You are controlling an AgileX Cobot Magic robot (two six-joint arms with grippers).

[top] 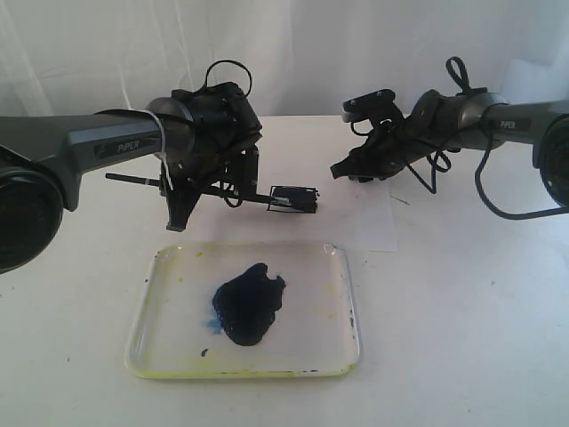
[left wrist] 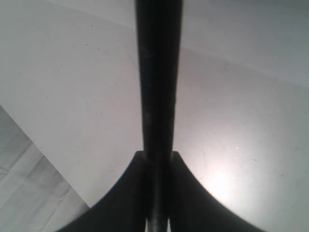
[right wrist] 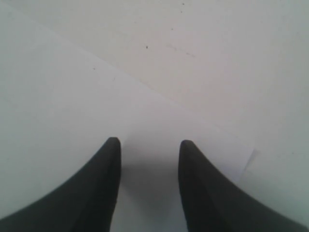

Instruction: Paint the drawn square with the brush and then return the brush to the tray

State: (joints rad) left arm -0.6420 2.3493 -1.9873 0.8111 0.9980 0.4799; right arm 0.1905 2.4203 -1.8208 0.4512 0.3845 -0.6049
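Note:
The brush lies nearly level above the table, and my left gripper is shut on its black handle. Its wet tip touches the left end of the drawn square on the white paper; the square looks largely dark with paint. In the left wrist view the handle runs straight out between the closed fingers. The clear tray with a navy paint blob sits nearer the front. My right gripper is held above the paper, open and empty, as my right gripper also shows.
The paper's edge and a corner lie just beyond the right fingers. Black cables hang from the right arm. A white curtain closes off the back of the white table.

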